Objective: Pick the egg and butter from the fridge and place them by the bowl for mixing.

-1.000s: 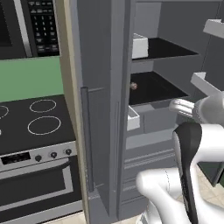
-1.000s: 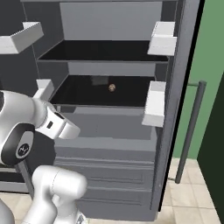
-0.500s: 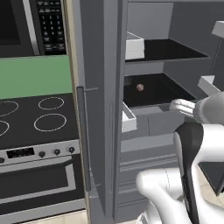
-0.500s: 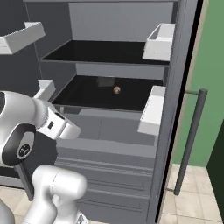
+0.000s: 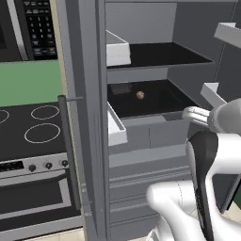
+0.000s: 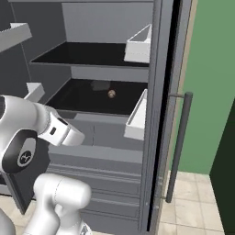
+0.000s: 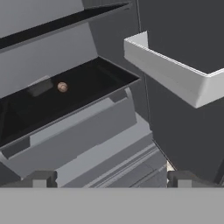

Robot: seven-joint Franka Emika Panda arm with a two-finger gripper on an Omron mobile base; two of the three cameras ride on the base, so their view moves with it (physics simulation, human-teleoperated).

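The fridge [image 5: 89, 117] stands open with its dark shelves showing. On its lower dark shelf lies the egg [image 5: 140, 95], a tiny brown ball, also visible as the egg [image 6: 111, 94] and the egg [image 7: 62, 87]. The butter is beside the egg. In the hand view my gripper [image 7: 111, 179] is open and holds nothing. Its fingertips [image 7: 41, 178] stand wide apart, well short of the shelf and below the egg. My white arm [image 5: 221, 117] hangs in front of the fridge's lower drawers.
The butter, a dark flat box [image 7: 40, 86], lies just beside the egg. White door bins [image 7: 175, 74] jut out on the open doors [image 6: 137, 114]. A black-topped stove [image 5: 33, 127] is left of the fridge, and a long bar handle [image 6: 179, 147] runs down the right door.
The whole picture has shifted in both base views, so the base has moved in front of the fridge. The egg stays on its shelf and the arm keeps its pose.
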